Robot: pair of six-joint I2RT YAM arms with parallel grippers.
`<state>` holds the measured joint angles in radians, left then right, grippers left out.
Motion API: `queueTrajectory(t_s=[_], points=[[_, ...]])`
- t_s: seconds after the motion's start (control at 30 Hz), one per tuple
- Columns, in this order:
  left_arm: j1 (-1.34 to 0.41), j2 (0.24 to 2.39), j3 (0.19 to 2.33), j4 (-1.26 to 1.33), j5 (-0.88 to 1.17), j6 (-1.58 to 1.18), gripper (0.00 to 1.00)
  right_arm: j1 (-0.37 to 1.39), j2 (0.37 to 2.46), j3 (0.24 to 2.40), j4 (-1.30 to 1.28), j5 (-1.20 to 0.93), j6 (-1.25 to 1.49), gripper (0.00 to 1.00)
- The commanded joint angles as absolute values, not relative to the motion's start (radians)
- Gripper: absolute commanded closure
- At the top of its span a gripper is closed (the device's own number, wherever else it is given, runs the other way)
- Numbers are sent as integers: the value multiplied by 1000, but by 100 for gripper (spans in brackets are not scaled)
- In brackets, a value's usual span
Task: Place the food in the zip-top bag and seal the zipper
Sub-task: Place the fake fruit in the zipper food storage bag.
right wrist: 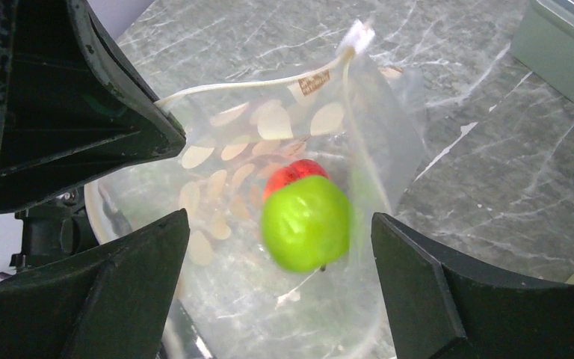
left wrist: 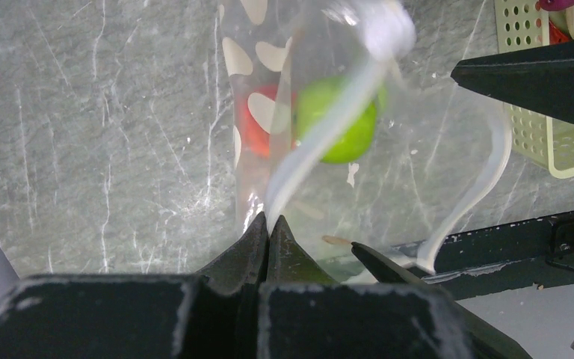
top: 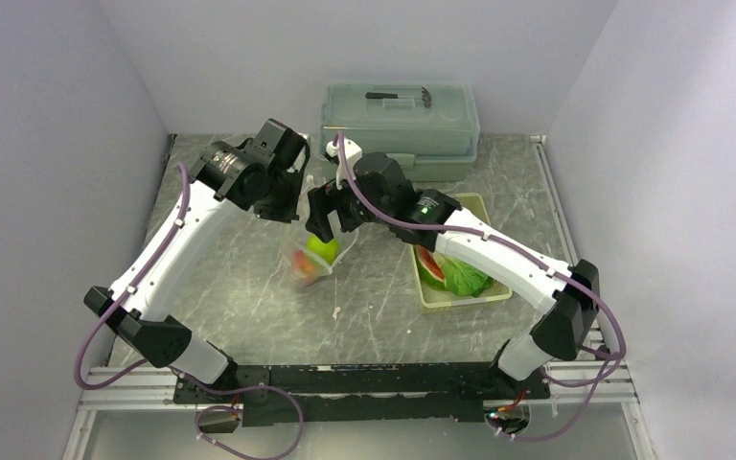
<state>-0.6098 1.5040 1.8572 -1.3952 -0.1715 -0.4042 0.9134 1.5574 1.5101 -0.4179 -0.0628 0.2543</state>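
Green fruit [right wrist: 305,223], blurred, lies inside the clear dotted zip-top bag [right wrist: 224,187] against the orange-red round fruit [right wrist: 293,173], the bag held up by the left gripper [left wrist: 267,224], clamped tight on its rim, while the right gripper [right wrist: 280,221] gapes wide over the mouth, holding nothing.

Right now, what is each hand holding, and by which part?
Left hand: shut on the zip-top bag, pinching its mouth edge. Right hand: open, holding nothing; the green fruit is inside the bag, not gripped.
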Motion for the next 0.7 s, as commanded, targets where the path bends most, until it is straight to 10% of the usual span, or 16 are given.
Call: queueTrajectory(t_s=[0.0, 0.67], points=[[-606, 1476, 1865, -1367, -156, -400, 100, 919, 1518, 1551, -385, -38, 272, 2], [-596, 1509, 1875, -1393, -169, -418, 100, 920, 1324, 1460, -404, -14, 280, 7]])
